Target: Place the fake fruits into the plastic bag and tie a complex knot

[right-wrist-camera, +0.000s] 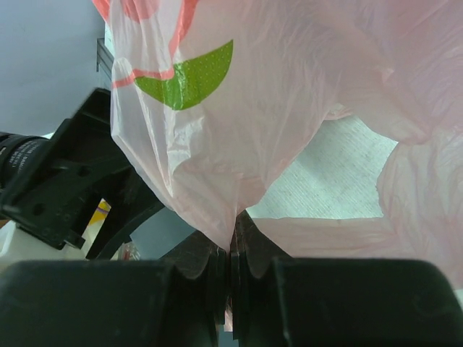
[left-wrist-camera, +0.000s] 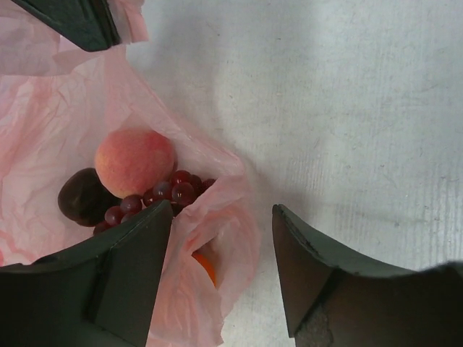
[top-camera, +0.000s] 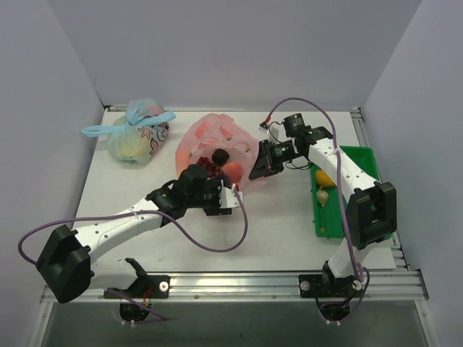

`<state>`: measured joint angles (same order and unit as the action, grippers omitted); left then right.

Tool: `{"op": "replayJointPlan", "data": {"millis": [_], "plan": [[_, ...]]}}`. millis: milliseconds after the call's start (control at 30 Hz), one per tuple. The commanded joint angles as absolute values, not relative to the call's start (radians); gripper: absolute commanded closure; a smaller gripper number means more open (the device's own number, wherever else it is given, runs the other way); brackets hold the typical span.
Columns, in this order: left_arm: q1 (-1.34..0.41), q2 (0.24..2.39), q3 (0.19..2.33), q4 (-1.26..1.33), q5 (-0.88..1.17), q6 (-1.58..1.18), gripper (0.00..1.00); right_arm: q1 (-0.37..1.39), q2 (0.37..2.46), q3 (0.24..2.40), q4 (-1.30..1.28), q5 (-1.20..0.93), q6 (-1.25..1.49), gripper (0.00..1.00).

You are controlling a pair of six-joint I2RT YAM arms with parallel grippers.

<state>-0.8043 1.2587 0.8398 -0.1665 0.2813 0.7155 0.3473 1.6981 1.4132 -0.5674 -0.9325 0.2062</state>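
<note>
Table [top-camera: 275, 224]: white, enclosed on three sides by pale wall panels [top-camera: 239, 50].
Left gripper [left-wrist-camera: 223, 217]: jaws parted wide, astride the near rim of the pink plastic bag [left-wrist-camera: 43, 130], pinching nothing.
Right gripper [right-wrist-camera: 230, 249]: jaws clenched on a fold of that bag's film.
Bag sits mid-table, mouth agape; inside are a peach [left-wrist-camera: 134, 160], a grape bunch [left-wrist-camera: 163, 195] and a dark plum [left-wrist-camera: 83, 196].
Green tray [top-camera: 362, 163]: at the right edge, with a yellow fruit [top-camera: 323, 177] in it.
Tied blue flowered bag [top-camera: 137, 137]: far left.
Bare table shows between the arms toward the near rail [top-camera: 239, 285].

no readable text, labels or numbers
</note>
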Motion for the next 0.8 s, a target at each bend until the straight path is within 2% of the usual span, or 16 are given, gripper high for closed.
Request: {"op": "replayJointPlan", "data": {"millis": [0, 33, 67, 133, 167, 200, 367, 533, 667, 767], "plan": [[-0.804, 1.262, 0.900, -0.165, 0.268, 0.723, 0.33, 0.322, 1.641, 1.402, -0.580, -0.966, 0.206, 1.00], [-0.802, 1.255, 0.907, -0.181, 0.270, 0.713, 0.41, 0.313, 1.640, 1.402, -0.580, -0.972, 0.209, 1.00], [-0.802, 1.237, 0.913, -0.196, 0.270, 0.691, 0.55, 0.305, 1.631, 1.402, -0.583, -0.976, 0.213, 1.00], [-0.795, 1.209, 0.923, -0.265, 0.282, 0.677, 0.73, 0.279, 1.623, 1.402, -0.586, -0.985, 0.224, 1.00], [-0.789, 1.171, 0.922, -0.302, 0.287, 0.663, 0.94, 0.272, 1.617, 1.404, -0.591, -0.994, 0.227, 1.00], [-0.785, 1.151, 0.919, -0.313, 0.294, 0.652, 1.00, 0.255, 1.612, 1.408, -0.592, -0.999, 0.241, 1.00], [-0.720, 1.019, 0.994, -0.391, 0.386, 0.534, 1.00, 0.219, 1.577, 1.463, -0.594, -1.015, 0.291, 1.00], [-0.482, 1.002, 1.208, -0.411, 0.564, 0.338, 1.00, 0.166, 1.569, 1.606, -0.591, -1.052, 0.437, 1.00], [-0.283, 1.048, 1.432, -0.329, 0.690, 0.064, 1.00, 0.126, 1.562, 1.780, -0.586, -1.095, 0.593, 1.00], [-0.120, 1.065, 1.471, -0.241, 0.759, -0.117, 1.00, 0.124, 1.531, 1.778, -0.591, -1.103, 0.632, 1.00]]}}
